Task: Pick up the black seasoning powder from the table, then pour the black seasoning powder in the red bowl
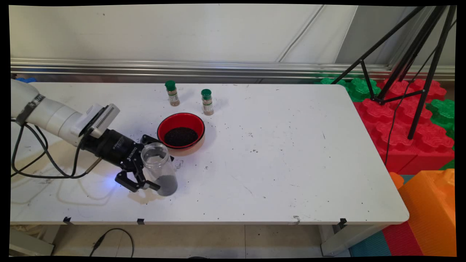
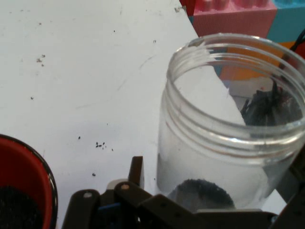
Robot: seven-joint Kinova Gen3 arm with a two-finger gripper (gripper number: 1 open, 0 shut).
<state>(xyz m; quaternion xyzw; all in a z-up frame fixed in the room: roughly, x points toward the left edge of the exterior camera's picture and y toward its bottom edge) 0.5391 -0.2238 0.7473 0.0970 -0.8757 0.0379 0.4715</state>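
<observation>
Clear plastic jar (image 1: 159, 168) sits clamped in our gripper (image 1: 146, 171), near the table's (image 1: 291, 163) front left.
We see its mouth facing up, with the red bowl (image 1: 181, 134) just beyond; dark grains pool at its base.

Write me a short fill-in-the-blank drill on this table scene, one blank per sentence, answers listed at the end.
1. The end effector grips a clear plastic ____ with no lid.
2. The red bowl holds a dark, ____-coloured granular fill.
3. Behind the bowl stand ____ spice bottles with green caps.
4. The dark material in the jar lies at its ____.

Answers: jar; black; two; bottom
</observation>
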